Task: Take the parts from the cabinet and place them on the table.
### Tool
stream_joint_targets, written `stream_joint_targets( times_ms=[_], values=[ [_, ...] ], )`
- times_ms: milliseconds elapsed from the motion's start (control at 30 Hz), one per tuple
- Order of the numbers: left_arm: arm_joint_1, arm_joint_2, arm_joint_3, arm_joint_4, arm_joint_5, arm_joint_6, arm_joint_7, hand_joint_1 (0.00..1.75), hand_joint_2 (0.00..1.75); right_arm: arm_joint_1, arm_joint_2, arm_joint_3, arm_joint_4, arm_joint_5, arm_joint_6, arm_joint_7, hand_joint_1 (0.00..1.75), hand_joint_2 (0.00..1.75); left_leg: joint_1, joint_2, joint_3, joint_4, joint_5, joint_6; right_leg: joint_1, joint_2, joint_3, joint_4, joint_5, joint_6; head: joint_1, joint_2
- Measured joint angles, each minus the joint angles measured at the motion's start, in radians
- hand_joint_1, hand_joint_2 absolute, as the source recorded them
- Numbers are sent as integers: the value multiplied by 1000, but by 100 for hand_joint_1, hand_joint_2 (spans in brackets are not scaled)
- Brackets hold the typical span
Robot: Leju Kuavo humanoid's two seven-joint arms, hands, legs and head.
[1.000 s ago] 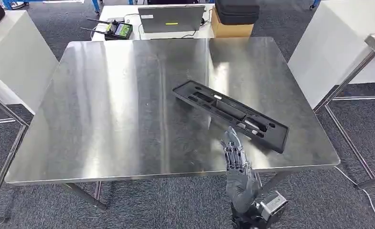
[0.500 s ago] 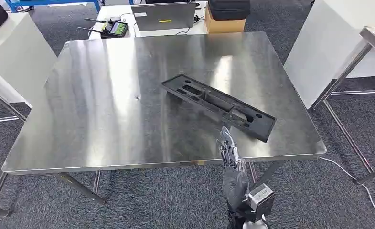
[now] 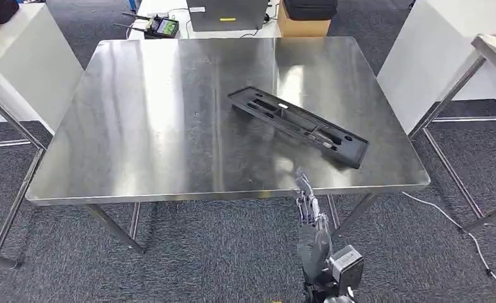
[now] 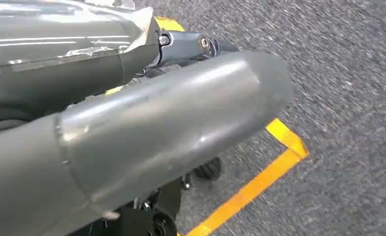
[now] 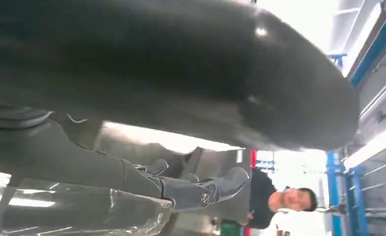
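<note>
A long black plastic part (image 3: 297,125) with several slots lies flat and slantwise on the right half of the steel table (image 3: 157,126). My right hand (image 3: 309,211) hangs just off the table's front edge, a short way nearer than the part's near end. Its fingers are stretched out and hold nothing. In the right wrist view the right hand (image 5: 181,73) shows its thick thumb and straight fingers, also with nothing in them. My left hand (image 4: 156,132) hangs over the grey carpet, fingers straight and apart, holding nothing.
Behind the steel table stand a laptop (image 3: 226,14), a cardboard box (image 3: 303,25) under a black case (image 3: 309,8), and a remote controller (image 3: 163,26). White panels (image 3: 18,63) flank both sides. Another steel table (image 3: 495,47) is at right. A person (image 5: 279,196) stands nearby.
The whole picture has shifted, so the camera moved. My right hand has barely moved and is still at the table's front edge. The part stays lying on the table.
</note>
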State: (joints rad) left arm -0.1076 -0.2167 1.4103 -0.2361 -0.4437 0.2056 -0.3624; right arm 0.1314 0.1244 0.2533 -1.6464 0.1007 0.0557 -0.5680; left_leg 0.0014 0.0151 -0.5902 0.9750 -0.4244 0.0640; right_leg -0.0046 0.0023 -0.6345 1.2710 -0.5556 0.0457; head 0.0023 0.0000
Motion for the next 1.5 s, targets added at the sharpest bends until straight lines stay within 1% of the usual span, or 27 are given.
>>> stream_joint_targets(
  times_ms=[67,100,133,233,267,333,400,433,500,567,633,733,767,800,867,933,1000,1067,1133,1167,1267,1300,1367,1400,1433,1467,1500],
  values=[
    [0,-2,0,0,0,-3,0,0,0,-2,0,-1,0,2,0,1,0,0,1,0,-22,13,16,-7,-2,-1,124,-166,54,15,0,0],
    [0,-2,0,-1,0,-5,0,0,0,-4,1,-1,0,4,0,3,0,0,-2,-1,-33,22,22,-13,-6,-1,180,-270,19,4,0,0],
    [0,-3,0,-2,0,-7,0,0,0,-4,3,-2,0,6,0,7,0,0,-5,-2,-39,27,29,-18,5,0,220,-324,2,-10,0,0],
    [0,-3,0,-3,-2,-18,0,0,0,0,10,-8,0,14,0,15,0,0,-1,-2,-37,27,49,-31,8,0,194,-302,14,-23,-2,0],
    [2,-2,0,-4,-3,-20,0,0,0,3,10,-9,0,15,0,16,0,0,2,-7,-42,34,43,-39,-10,-3,188,-307,25,-40,-2,0],
    [4,-1,0,-6,-9,-27,0,0,0,6,16,-16,0,16,0,16,0,0,8,-11,-63,102,-59,-51,-5,-9,171,-304,43,-61,-7,0],
    [4,0,0,-6,-14,-30,2,0,0,9,20,-21,0,20,-1,18,0,0,10,-13,-95,246,-166,-58,0,-10,146,-303,63,-66,-8,0],
    [4,2,0,-7,-19,-37,4,0,0,13,22,-27,-2,22,-2,19,0,0,11,-13,-103,306,-183,-59,3,-10,131,-302,74,-66,-8,0],
    [4,4,-3,-8,-29,-44,6,0,0,25,24,-34,-7,24,-5,21,0,0,11,-13,-73,315,-134,-55,6,-11,106,-291,92,-63,-8,0],
    [4,7,-11,-11,-39,-55,6,0,0,36,26,-43,-21,25,-11,25,0,0,11,-13,34,183,-66,-46,7,-9,72,-277,108,-58,-8,0],
    [2,13,-15,-13,-44,-60,8,0,0,47,26,-53,-37,25,-21,27,0,0,4,-23,130,27,-112,-36,11,-8,56,-271,122,-45,-7,0],
    [4,21,-21,-14,-57,-69,10,0,0,62,31,-59,-55,29,-38,28,0,0,-11,-22,121,17,-101,-20,1,-10,50,-276,148,-26,-7,0],
    [6,22,-26,-15,-61,-70,11,0,0,72,32,-63,-62,28,-43,29,0,0,-8,-19,108,3,-82,-9,8,-9,41,-278,156,-17,-6,0],
    [4,23,-30,-15,-63,-73,12,0,0,80,31,-68,-67,28,-47,29,0,0,-1,-10,100,-3,-65,-3,5,-7,36,-259,131,-21,-8,0],
    [4,28,-40,-19,-73,-80,15,0,0,94,31,-79,-77,28,-66,31,0,0,-4,-8,64,-5,-39,11,4,-5,-8,-152,13,-41,2,0],
    [5,31,-45,-20,-81,-87,16,0,0,111,31,-85,-88,22,-77,32,0,0,-4,-5,29,-4,-12,10,-1,-4,-31,-10,-64,-41,3,0],
    [6,32,-54,-20,-85,-89,19,0,0,127,31,-93,-95,20,-81,32,0,0,-3,-1,-11,-2,17,5,-7,-5,-6,33,-31,-10,4,0],
    [5,32,-59,-20,-90,-90,24,0,0,134,31,-100,-102,14,-82,32,0,0,0,1,-45,4,45,-5,-12,-5,85,-63,35,18,4,0],
    [4,33,-62,-20,-92,-90,26,0,0,133,31,-101,-108,10,-83,32,0,0,-5,0,-70,17,68,-17,-11,-5,229,-254,11,7,6,0],
    [5,33,-65,-20,-92,-90,26,0,0,133,32,-102,-113,8,-84,32,0,0,-7,1,-76,22,79,-22,-2,-2,260,-341,-24,0,2,0],
    [8,39,-68,-20,-94,-87,30,0,0,143,31,-111,-110,1,-84,33,0,0,4,1,-93,40,98,-34,-21,-6,235,-308,-25,-9,-4,0],
    [8,40,-68,-20,-94,-84,31,0,0,144,31,-114,-108,-1,-84,34,0,0,8,-2,-101,50,84,-42,-22,-11,224,-300,-17,-24,-5,0],
    [9,41,-72,-20,-93,-80,33,0,0,143,34,-118,-108,-3,-85,35,0,0,12,-7,-123,124,-64,-50,-15,-16,205,-298,5,-47,-9,0],
    [11,41,-72,-20,-93,-79,33,0,0,144,34,-118,-108,-3,-85,35,0,0,12,-8,-127,186,-120,-53,-14,-18,195,-296,15,-48,-10,0],
    [11,41,-72,-20,-93,-78,34,0,0,145,34,-119,-108,-3,-85,35,0,0,13,-9,-130,248,-143,-54,-11,-20,183,-291,23,-48,-14,0],
    [10,41,-72,-20,-93,-77,35,0,0,144,34,-119,-108,-5,-85,35,0,0,14,-8,-128,296,-135,-55,-10,-23,166,-283,29,-45,-11,0],
    [9,41,-73,-20,-92,-74,36,0,0,144,34,-120,-108,-5,-85,35,0,0,16,-9,-114,313,-99,-54,-8,-23,146,-271,36,-43,-13,0]
  ],
)
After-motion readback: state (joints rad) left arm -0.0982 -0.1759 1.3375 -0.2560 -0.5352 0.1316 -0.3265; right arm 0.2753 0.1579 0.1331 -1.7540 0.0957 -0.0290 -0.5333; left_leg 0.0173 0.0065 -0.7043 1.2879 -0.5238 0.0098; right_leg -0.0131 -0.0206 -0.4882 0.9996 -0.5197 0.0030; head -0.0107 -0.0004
